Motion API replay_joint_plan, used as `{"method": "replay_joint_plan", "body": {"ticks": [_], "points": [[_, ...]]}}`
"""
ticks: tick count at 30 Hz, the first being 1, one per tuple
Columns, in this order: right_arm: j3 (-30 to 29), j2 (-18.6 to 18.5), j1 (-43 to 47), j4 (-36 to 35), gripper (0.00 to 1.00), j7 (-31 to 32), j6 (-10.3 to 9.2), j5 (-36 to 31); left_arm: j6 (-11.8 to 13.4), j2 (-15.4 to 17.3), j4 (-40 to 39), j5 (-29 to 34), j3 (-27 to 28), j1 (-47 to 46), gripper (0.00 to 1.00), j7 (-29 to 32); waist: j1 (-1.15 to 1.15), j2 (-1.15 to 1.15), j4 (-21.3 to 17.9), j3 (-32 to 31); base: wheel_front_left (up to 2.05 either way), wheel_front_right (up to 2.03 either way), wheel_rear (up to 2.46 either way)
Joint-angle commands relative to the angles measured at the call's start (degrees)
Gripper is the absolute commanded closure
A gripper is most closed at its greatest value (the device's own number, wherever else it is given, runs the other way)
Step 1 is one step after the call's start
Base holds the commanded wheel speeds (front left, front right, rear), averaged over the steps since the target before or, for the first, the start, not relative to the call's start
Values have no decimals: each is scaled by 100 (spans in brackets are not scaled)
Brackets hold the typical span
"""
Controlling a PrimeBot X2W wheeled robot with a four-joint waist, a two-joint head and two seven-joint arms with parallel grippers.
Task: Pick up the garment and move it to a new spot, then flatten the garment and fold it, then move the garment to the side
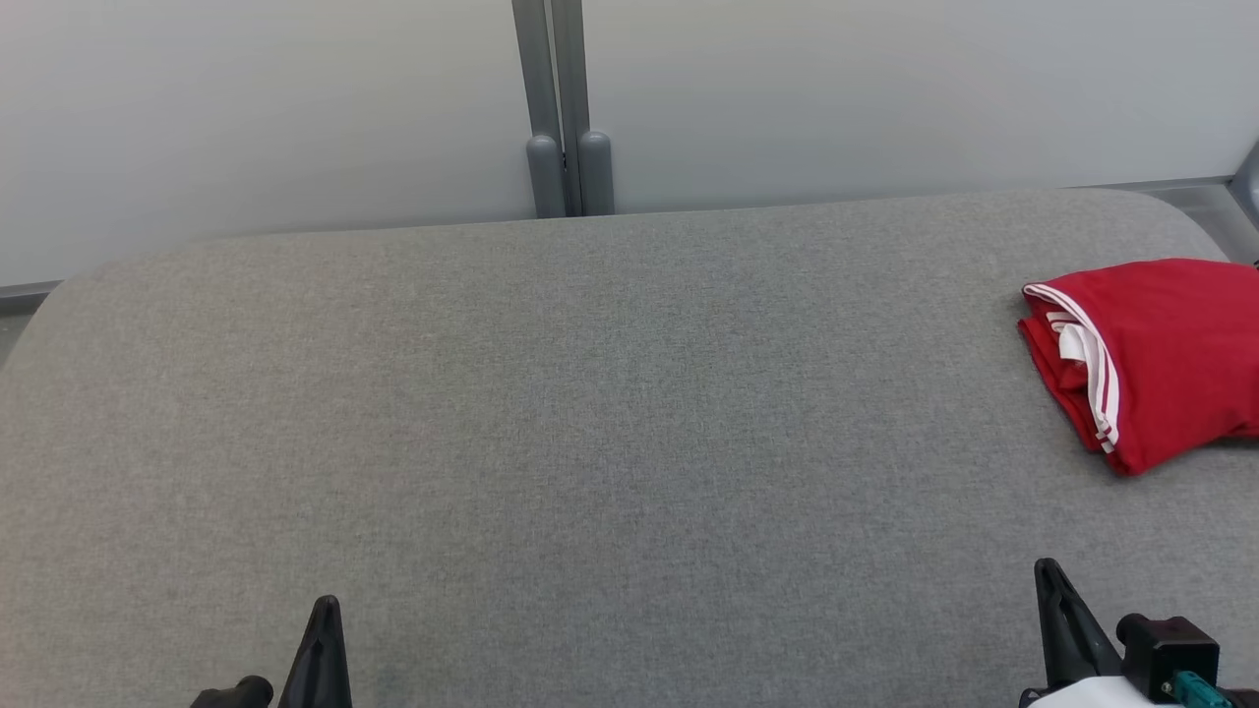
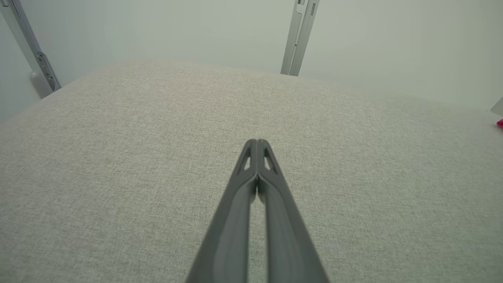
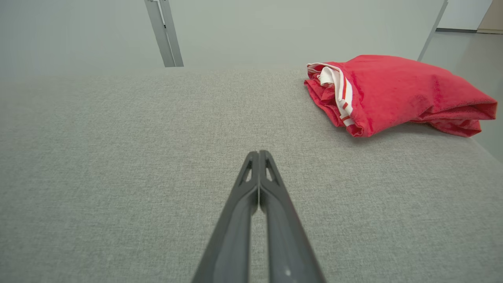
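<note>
Folded red garment (image 1: 1170,354) lies at the grey worktop's (image 1: 590,413) right end.
Both low: left jaws and right jaws pressed together, empty; head view crops the garment's right side.

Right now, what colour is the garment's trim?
White stripes on red folded garment; right wrist view.

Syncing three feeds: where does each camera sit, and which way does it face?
Head: on the head, facing forward and down at the table; left gripper lower left, right gripper lower right.
Left wrist: on that wrist, facing along its shut fingers, across the table.
Right wrist: on that wrist, facing along its shut fingers; garment upper right.
Shared: head and right wrist views both show the garment.
</note>
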Motion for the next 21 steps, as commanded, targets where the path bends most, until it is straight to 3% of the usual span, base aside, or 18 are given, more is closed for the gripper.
{"method": "replay_joint_plan", "body": {"ticks": [1, 21], "points": [[-35, -25, -130, -54, 100, 70, 0, 330, -32, 8, -70, -276, 46, -125, 100, 59, 0, 0, 0, 1, 0, 0, 0], [11, -45, -451, -42, 100, 545, -2, 2582, -168, 17, 17, -2213, 255, -516, 100, 572, 0, 0, 0, 14, 0, 0, 0]]}}
